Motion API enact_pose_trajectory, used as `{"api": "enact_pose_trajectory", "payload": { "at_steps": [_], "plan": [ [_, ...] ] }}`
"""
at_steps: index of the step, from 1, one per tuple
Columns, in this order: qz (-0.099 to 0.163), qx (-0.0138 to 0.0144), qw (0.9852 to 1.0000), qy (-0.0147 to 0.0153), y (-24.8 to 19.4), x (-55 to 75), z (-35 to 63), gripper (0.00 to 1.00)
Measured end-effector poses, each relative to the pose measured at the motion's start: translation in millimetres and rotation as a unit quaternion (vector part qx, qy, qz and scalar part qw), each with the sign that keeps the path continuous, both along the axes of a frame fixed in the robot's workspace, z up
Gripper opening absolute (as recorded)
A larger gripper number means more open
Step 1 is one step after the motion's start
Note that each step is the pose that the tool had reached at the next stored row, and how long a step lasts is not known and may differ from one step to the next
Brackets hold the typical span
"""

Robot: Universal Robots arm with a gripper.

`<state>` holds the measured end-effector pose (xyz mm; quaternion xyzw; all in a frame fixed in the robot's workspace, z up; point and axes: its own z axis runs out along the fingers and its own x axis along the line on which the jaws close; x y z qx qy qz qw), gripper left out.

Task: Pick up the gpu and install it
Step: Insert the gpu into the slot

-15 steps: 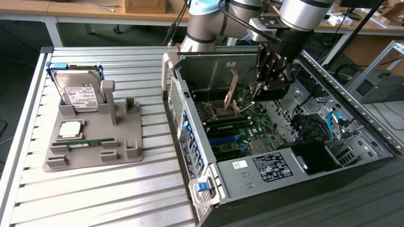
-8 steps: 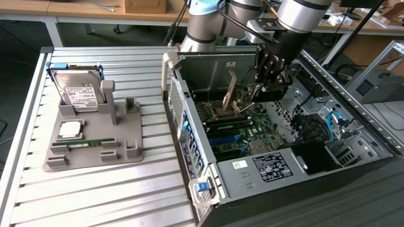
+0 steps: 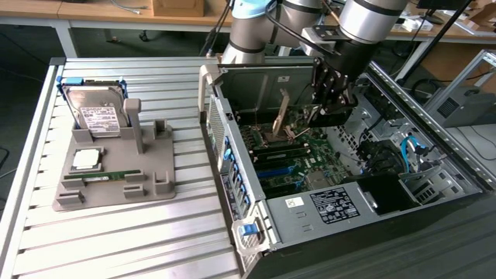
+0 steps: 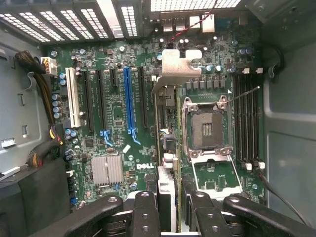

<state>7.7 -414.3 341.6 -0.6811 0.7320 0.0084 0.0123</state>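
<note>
My gripper [image 3: 324, 111] is down inside the open computer case [image 3: 256, 226], above the green motherboard [image 3: 298, 163]. It is shut on the gpu [image 4: 167, 187], a thin dark card seen edge-on between my black fingers [image 4: 145, 212]. The card's silvery metal bracket [image 4: 180, 61] points toward the rear vents of the case. The card hangs over the strip between the black expansion slots [image 4: 143, 98] and the open CPU socket [image 4: 205, 128]. In the exterior view the gpu [image 3: 281, 113] shows as a thin slanted strip beside the gripper. Whether it touches the board I cannot tell.
A blue slot [image 4: 127, 98] and a white slot [image 4: 73, 103] lie beside the card. Cables [image 4: 44, 84] run along one case wall. On the exterior view's left, a grey holder [image 3: 116, 174] on the slatted table carries a hard drive [image 3: 97, 113], a CPU [image 3: 85, 158] and a green memory stick [image 3: 112, 174].
</note>
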Motion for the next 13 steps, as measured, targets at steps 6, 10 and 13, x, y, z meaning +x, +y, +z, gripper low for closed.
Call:
{"api": "enact_pose_trajectory", "payload": {
  "at_steps": [6, 10, 13],
  "plan": [
    [0.0, 0.0001, 1.0, 0.0, -2.4, -0.1, -2.6, 0.3],
    [0.0, 0.0001, 1.0, 0.0, -4.6, -0.2, -4.5, 0.3],
    [0.0, 0.0001, 1.0, 0.0, -6.9, -0.4, -6.3, 0.3]
  ]
}}
